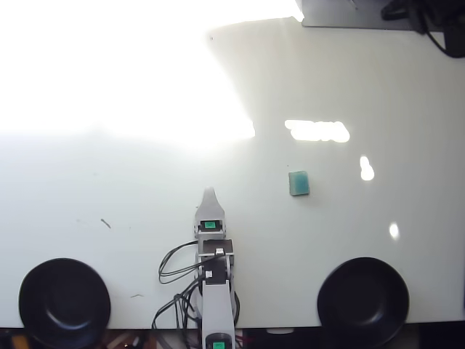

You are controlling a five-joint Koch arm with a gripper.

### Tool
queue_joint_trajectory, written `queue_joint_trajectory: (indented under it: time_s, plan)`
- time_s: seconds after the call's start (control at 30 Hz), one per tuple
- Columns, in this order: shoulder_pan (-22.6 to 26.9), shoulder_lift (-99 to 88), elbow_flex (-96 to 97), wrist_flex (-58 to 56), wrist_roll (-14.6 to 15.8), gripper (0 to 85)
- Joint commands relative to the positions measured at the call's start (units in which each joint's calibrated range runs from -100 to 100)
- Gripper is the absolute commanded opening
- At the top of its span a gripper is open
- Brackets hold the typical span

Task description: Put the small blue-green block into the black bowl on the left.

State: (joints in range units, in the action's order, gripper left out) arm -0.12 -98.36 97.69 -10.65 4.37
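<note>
The small blue-green block [298, 183] lies on the white table, right of centre in the overhead view. A black bowl [64, 302] sits at the lower left edge. My gripper [209, 193] points up the view from the arm at bottom centre, left of and slightly below the block and well apart from it. Only one pale tip shows, with the jaws stacked, so I cannot tell if it is open or shut. Nothing is seen in it.
A second black bowl [362, 300] sits at the lower right edge. Black cables [174, 269] loop beside the arm's base. The upper left of the table [109, 65] is washed out by glare. Dark equipment [378, 13] stands at the top right.
</note>
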Motion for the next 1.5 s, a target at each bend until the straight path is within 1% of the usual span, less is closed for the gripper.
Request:
queue_joint_trajectory:
  time_s: [0.0,0.13,0.6,0.67,0.7,0.77,0.9,0.97,1.07,1.13,1.3,1.4,1.47]
  plan:
    - [0.24,0.18,2.31,-0.74,0.10,49.0]
    - [3.81,3.07,2.31,1.13,0.10,49.0]
    - [4.15,1.36,2.31,1.21,0.05,47.8]
    - [4.10,-0.89,2.31,0.64,-0.68,47.6]
    - [3.86,-1.21,0.92,-0.90,-1.61,47.6]
    - [3.03,-1.32,-2.13,-3.98,-5.03,47.6]
    - [3.17,-1.32,-4.81,-5.20,-6.84,47.6]
    - [3.08,-1.21,-7.21,-5.20,-7.13,47.6]
    - [2.69,-1.21,-10.91,-5.20,-10.16,47.5]
    - [2.34,-1.21,-12.20,-4.55,-13.97,46.8]
    - [2.25,-1.00,-20.06,-7.87,-20.17,46.4]
    - [1.37,-1.11,-22.55,-8.36,-25.89,46.5]
    - [0.05,-1.11,-23.66,-8.44,-30.28,46.5]
